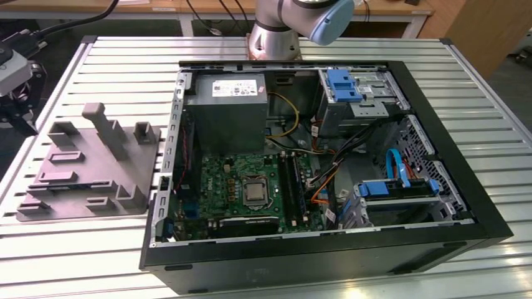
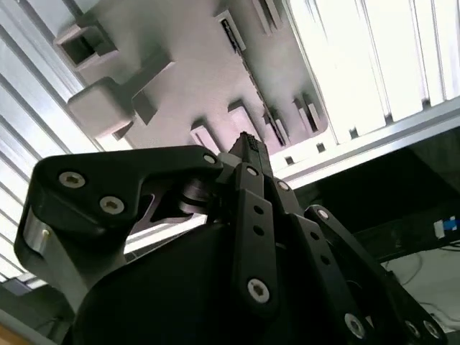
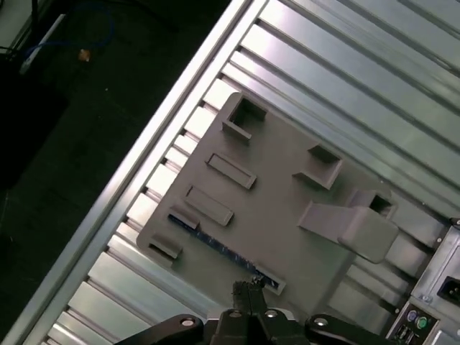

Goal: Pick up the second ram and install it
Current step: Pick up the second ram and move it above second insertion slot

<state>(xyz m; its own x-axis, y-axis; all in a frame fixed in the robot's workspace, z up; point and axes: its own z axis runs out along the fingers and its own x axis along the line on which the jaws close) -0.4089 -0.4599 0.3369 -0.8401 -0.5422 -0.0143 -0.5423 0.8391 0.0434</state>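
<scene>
RAM stick (image 3: 221, 249) is sitting in the gray holder (image 3: 287, 194) slot by the table (image 3: 345, 79) edge. Gripper (image 3: 246, 289) is hovering above it, pinched closed & empty. Imo pickup's needing jaws opening + lining up w/ it.

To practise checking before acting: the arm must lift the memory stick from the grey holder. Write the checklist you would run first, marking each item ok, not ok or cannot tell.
1. Memory stick lying in the grey holder: ok.
2. Pincer close above the stick: ok, near one end.
3. Pincer open for grasping: not ok, shut.
4. Pincer empty: ok.
5. Computer case open on top: ok.
6. Free slot on the motherboard: cannot tell.
</scene>
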